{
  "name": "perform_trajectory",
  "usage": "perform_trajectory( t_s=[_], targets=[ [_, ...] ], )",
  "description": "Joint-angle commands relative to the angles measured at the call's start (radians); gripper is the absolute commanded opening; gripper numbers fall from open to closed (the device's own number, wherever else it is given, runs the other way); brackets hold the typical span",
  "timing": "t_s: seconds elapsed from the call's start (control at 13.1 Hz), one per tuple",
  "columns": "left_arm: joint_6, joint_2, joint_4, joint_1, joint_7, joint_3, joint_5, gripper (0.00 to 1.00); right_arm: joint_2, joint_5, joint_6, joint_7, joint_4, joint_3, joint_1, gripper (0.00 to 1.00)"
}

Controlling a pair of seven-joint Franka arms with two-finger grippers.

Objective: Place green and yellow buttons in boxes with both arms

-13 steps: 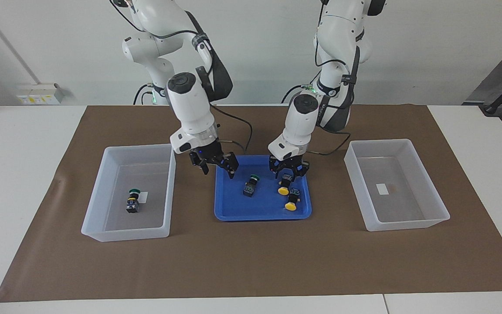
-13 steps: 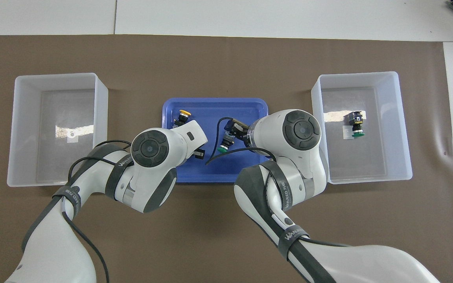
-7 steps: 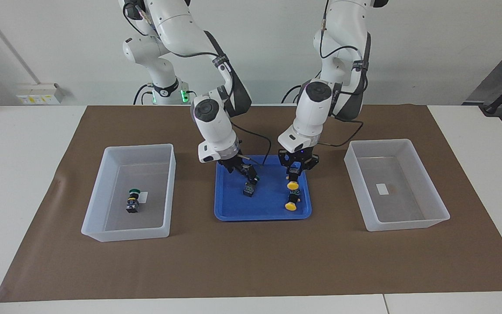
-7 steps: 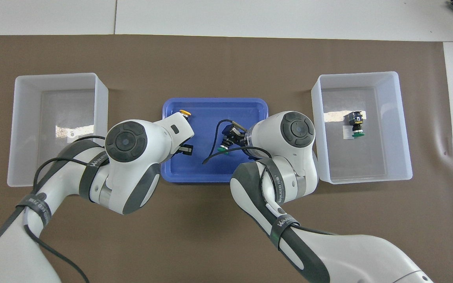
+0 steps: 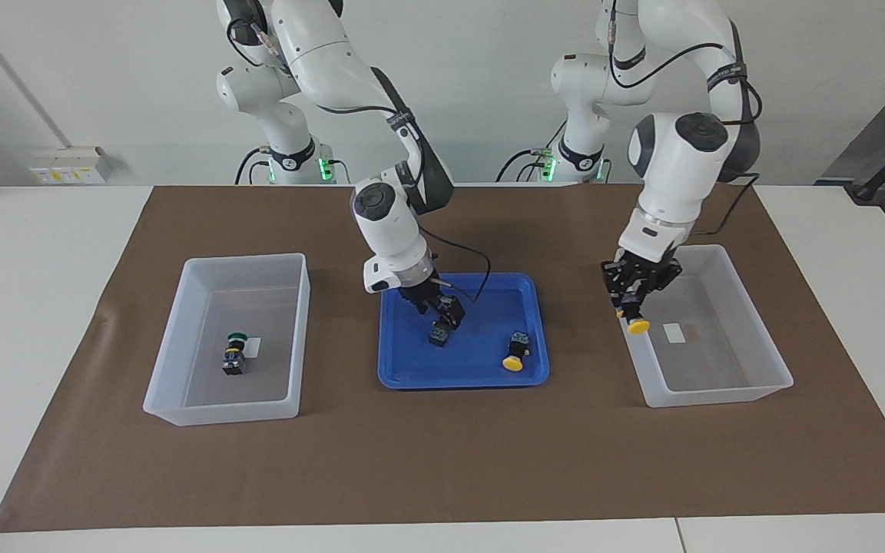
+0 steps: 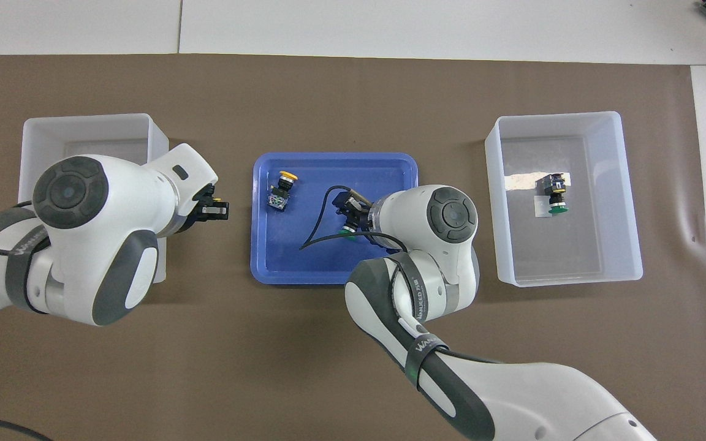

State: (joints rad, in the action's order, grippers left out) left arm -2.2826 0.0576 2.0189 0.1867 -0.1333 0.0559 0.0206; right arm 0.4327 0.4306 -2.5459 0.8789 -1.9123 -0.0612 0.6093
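Note:
My left gripper [image 5: 633,301] is shut on a yellow button [image 5: 634,322] and holds it in the air, cap down, over the mat between the tray and the box [image 5: 719,397] at the left arm's end; this box [image 6: 83,120] holds only its label. My right gripper [image 5: 439,309] is down in the blue tray [image 5: 458,382], closing on a green button [image 5: 439,333] that rests on the tray floor. Its green cap [image 6: 347,229] shows beside the right gripper [image 6: 349,211]. A second yellow button [image 5: 515,353] lies in the tray. Another green button [image 5: 235,353] lies in the box [image 5: 220,415] at the right arm's end.
The boxes and the tray stand in a row on a brown mat [image 5: 442,461], the tray between the two boxes. White table borders the mat. A black cable [image 6: 316,236] hangs from the right wrist over the tray.
My left gripper has lifted one yellow button out of the tray and carried it toward the box at the left arm's end. My right gripper has come down to the green button in the tray.

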Motion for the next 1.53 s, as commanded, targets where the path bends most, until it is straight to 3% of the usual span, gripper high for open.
perform_trajectory(
  t_s=[0.0,0.31,0.54,0.69,0.92,1.0,1.07,1.15,1.45],
  targets=[
    [-0.021,0.027,-0.037,-0.111,0.093,-0.014,0.019,0.0,0.001,0.03,-0.008,-0.018,-0.001,0.011,0.0,0.0],
    [-0.081,0.056,-0.026,-0.243,0.343,-0.016,0.005,0.0,-0.08,0.005,0.094,-0.018,0.018,-0.003,-0.026,0.0],
    [-0.173,0.143,-0.028,-0.233,0.344,-0.018,0.005,0.0,-0.196,-0.12,0.2,-0.026,0.026,-0.002,-0.109,0.0],
    [-0.195,0.189,-0.04,-0.23,0.345,-0.025,-0.002,0.0,-0.232,-0.185,0.24,-0.052,0.029,-0.003,-0.138,0.0],
    [-0.25,0.258,-0.054,-0.194,0.344,-0.028,-0.002,0.0,-0.267,-0.308,0.308,-0.289,0.032,-0.002,-0.261,0.0],
    [-0.253,0.261,-0.054,-0.194,0.344,-0.03,-0.002,0.16,-0.276,-0.309,0.343,-0.442,0.032,-0.003,-0.317,0.0],
    [-0.248,0.262,-0.057,-0.193,0.344,-0.03,-0.002,0.65,-0.279,-0.309,0.367,-0.597,0.032,-0.002,-0.382,0.0],
    [-0.247,0.262,-0.06,-0.188,0.344,-0.03,-0.002,0.97,-0.281,-0.302,0.377,-0.729,0.024,0.0,-0.437,0.0],
    [-0.212,0.21,-0.058,-0.185,0.336,-0.028,-0.004,1.0,-0.307,-0.296,0.371,-0.984,-0.083,-0.002,-0.551,0.0]
  ],
)
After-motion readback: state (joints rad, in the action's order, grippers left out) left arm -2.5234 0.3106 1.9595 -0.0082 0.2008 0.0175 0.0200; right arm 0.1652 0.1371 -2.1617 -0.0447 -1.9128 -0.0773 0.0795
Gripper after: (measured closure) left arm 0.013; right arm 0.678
